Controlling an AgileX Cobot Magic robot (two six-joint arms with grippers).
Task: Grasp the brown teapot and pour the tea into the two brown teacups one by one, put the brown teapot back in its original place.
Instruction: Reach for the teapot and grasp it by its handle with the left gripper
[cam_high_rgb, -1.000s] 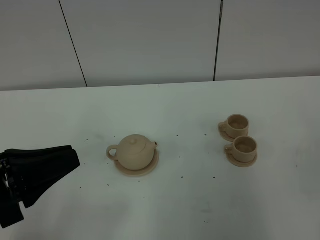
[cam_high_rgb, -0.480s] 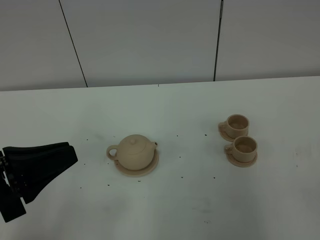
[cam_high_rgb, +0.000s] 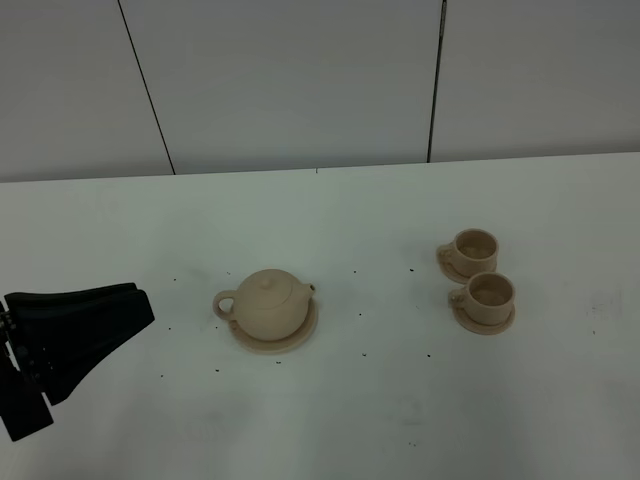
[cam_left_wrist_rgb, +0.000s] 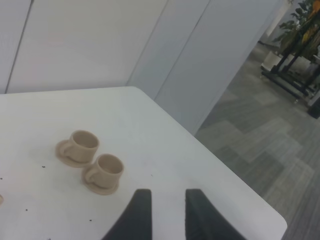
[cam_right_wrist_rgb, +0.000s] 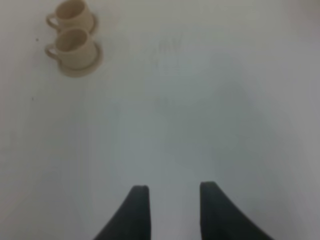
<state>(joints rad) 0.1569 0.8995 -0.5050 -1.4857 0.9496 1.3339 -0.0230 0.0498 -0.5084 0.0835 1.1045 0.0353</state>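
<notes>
The brown teapot (cam_high_rgb: 268, 303) sits upright on its saucer plate (cam_high_rgb: 285, 345), lid on, well apart from the two brown teacups (cam_high_rgb: 490, 293). The left gripper (cam_left_wrist_rgb: 167, 212) hangs on the teapot's far side from the teacups, clear of the pot, its jaws parted with nothing between them. The right gripper (cam_right_wrist_rgb: 174, 207) hovers over the white table (cam_high_rgb: 400, 400) short of the teacups, its jaws also apart and empty.

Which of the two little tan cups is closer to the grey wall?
The small beige-tan ceramic teacup standing farther back; its matching twin sits just in front of it.
</notes>
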